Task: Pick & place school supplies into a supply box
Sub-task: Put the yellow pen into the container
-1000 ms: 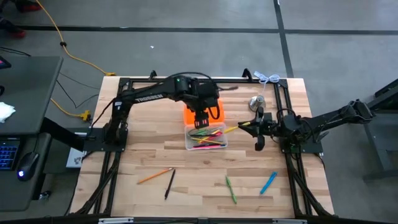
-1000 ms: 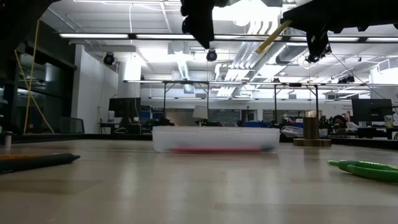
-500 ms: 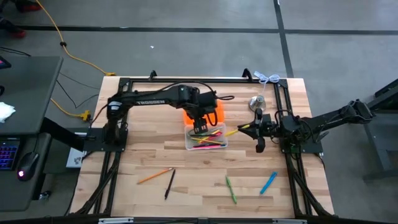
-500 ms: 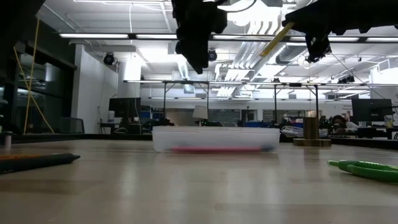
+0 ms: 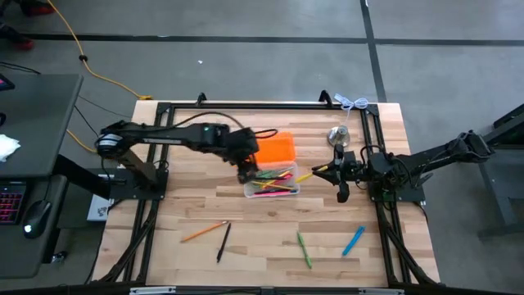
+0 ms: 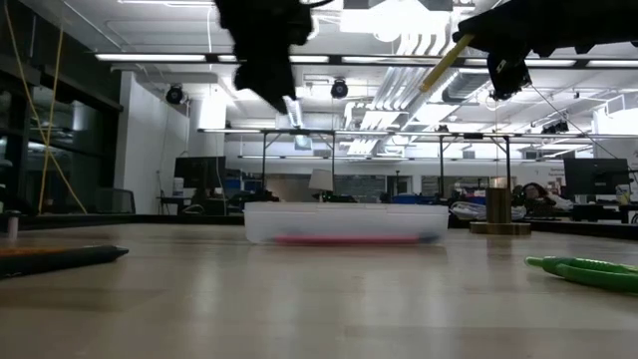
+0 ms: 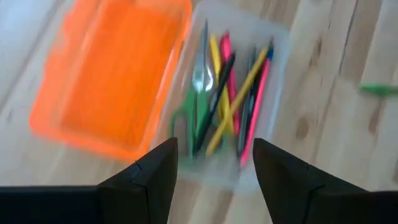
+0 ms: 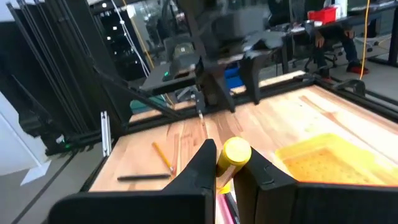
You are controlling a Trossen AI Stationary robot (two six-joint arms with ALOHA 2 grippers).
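The supply box (image 5: pixel 272 183) is a clear tub holding several pens and green-handled scissors (image 7: pixel 198 93), and its orange lid (image 5: pixel 277 148) lies open on the far side. My left gripper (image 5: pixel 246 173) hovers open over the left end of the box, above the table, with nothing between its fingers (image 7: pixel 155 177). My right gripper (image 5: pixel 332 170) stands right of the box, shut on a yellow pen (image 5: pixel 305 174). On the near part of the table lie an orange pencil (image 5: pixel 205 231), a black pen (image 5: pixel 223 242), a green pen (image 5: pixel 304 249) and a blue marker (image 5: pixel 353 240). My right gripper pinches the yellow pen between its two fingers near the pen's round right end (image 8: pixel 235 151). The fingers come level from the table's right. The pen is lifted clear and slants down toward the box (image 6: pixel 439 62).
A silver bell (image 5: pixel 337 135) stands at the far right, close to my right arm. A black frame (image 5: pixel 246 105) runs round the table's far and side edges. Bare wood lies between the box and the loose pens near the front.
My left gripper has swung from above the box and lid toward the table's left and near edges, sinking a little, and has stayed open. The box and its contents have not moved.
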